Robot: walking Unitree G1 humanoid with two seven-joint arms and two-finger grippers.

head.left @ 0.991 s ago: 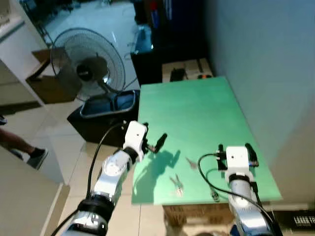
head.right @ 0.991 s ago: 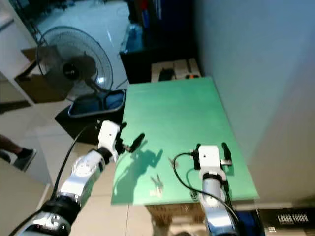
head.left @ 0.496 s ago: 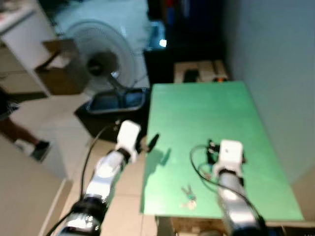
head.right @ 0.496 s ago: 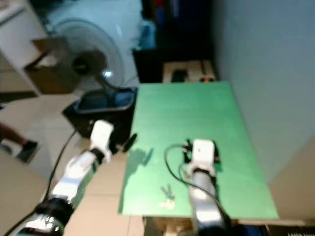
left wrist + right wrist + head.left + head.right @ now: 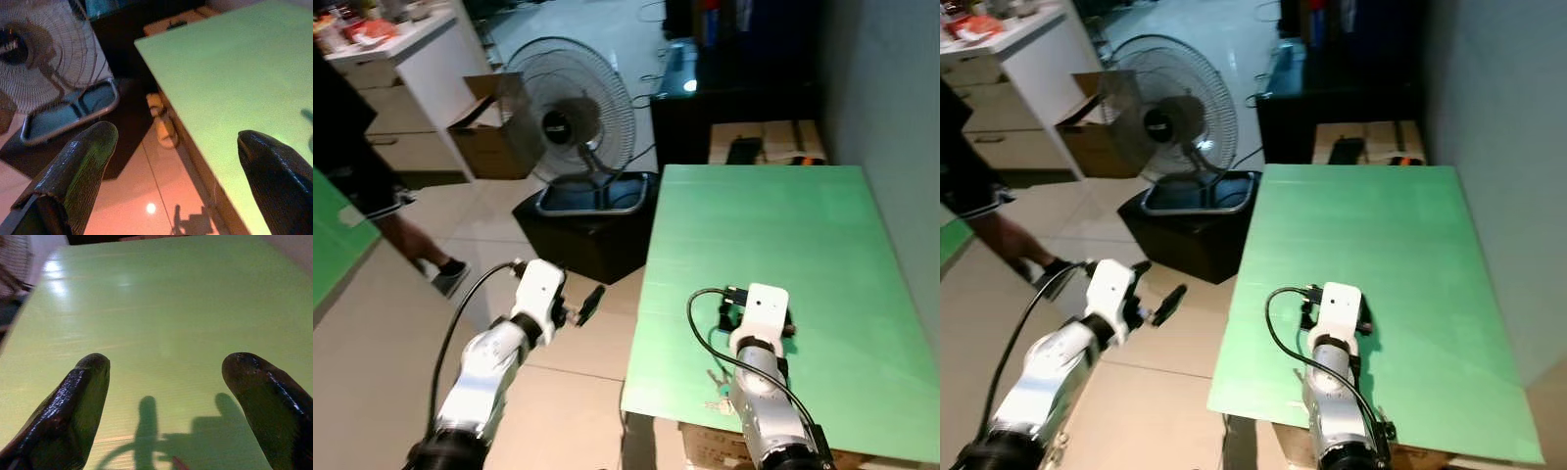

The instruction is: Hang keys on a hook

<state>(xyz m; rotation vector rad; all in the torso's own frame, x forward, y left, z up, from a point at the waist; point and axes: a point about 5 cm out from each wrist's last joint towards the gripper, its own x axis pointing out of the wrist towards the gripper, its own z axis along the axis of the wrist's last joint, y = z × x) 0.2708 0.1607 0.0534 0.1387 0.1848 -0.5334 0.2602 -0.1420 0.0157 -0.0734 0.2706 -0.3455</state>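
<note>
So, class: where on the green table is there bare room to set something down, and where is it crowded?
The green table is bare from the right gripper to its far edge. The crowded spot is the near edge, where the keys lie beside the right arm.

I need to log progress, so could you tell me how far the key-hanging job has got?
Nothing looks done. The keys lie on the green table near its front edge. The right gripper hovers open over the tabletop; the left gripper is open over the floor. Grasping and hanging remain.
</note>
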